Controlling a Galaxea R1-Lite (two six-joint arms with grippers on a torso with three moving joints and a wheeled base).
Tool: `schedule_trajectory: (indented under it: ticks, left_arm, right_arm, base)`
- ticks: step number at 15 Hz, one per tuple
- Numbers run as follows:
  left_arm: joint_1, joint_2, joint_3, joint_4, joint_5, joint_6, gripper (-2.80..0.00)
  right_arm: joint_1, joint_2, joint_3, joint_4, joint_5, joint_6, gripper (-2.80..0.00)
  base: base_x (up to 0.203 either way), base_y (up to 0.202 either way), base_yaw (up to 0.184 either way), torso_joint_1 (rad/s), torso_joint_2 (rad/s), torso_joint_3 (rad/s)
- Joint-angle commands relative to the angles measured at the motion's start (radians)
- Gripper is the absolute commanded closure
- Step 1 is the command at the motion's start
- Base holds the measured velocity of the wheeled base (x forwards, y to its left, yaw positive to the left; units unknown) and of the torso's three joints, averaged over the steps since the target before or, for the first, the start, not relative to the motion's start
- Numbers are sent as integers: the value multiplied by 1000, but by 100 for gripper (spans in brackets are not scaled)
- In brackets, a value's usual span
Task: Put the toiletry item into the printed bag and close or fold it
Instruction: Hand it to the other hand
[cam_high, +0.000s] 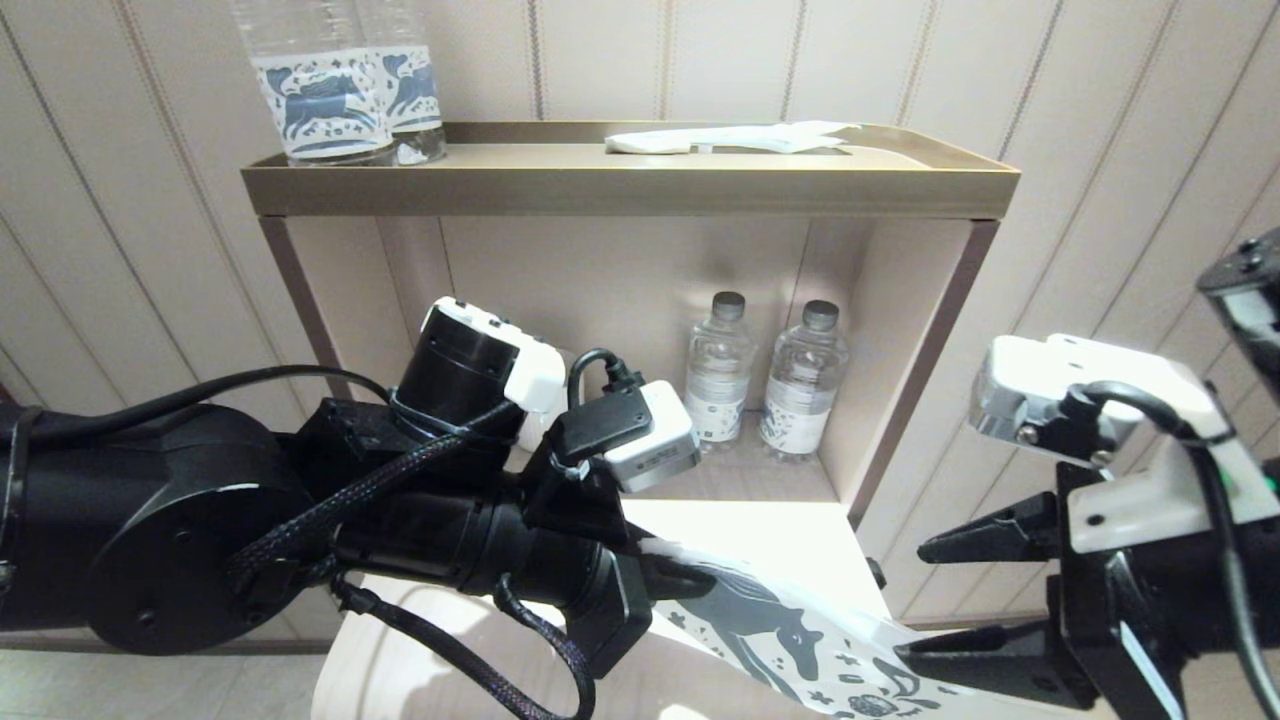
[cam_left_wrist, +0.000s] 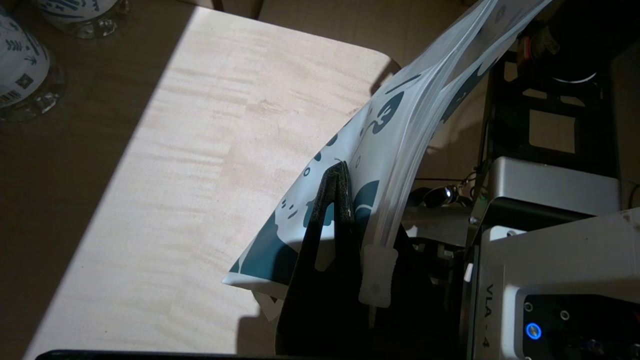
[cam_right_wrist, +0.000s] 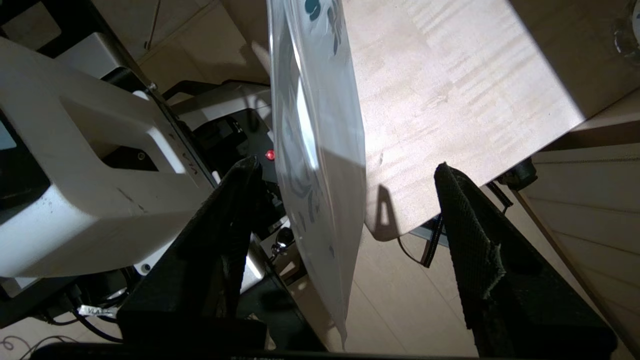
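The printed bag (cam_high: 780, 620), white with a dark blue horse, hangs in the air above the table's front edge, stretched from left to right. My left gripper (cam_high: 690, 578) is shut on its left end; in the left wrist view its fingertips (cam_left_wrist: 340, 170) pinch the bag (cam_left_wrist: 395, 115) beside the white zip slider (cam_left_wrist: 378, 275). My right gripper (cam_high: 925, 600) stands open around the bag's right end. In the right wrist view the bag (cam_right_wrist: 320, 125) hangs edge-on between the spread fingers of that gripper (cam_right_wrist: 347, 172), touching neither. The toothbrush does not show.
A pale wooden table top (cam_high: 790, 530) lies under the bag. Behind it stands a brass-coloured shelf unit (cam_high: 620, 185) with two horse-label bottles (cam_high: 330, 100) and a flat white packet (cam_high: 730, 140) on top, and two small bottles (cam_high: 765, 385) in its niche.
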Motion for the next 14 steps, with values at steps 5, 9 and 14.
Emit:
schedule_trajectory:
  ticks: [5,9,14]
  left_arm:
    - [0,4,-3,-3,-3,3,0]
    - [0,2,-7,-4,-3,3,0]
    - [0,-7,-3,-3,-3,3,0]
  right_arm:
    - [2,-80,128,4,2,-24,-280]
    - [-1,-75,196,-6,2,-32,-280]
    - [-15,-29,200,-9,-2,-44,0]
  base:
    - [0,0,0,0,0,0]
    - [0,0,0,0,0,0]
    - [0,0,0,0,0,0]
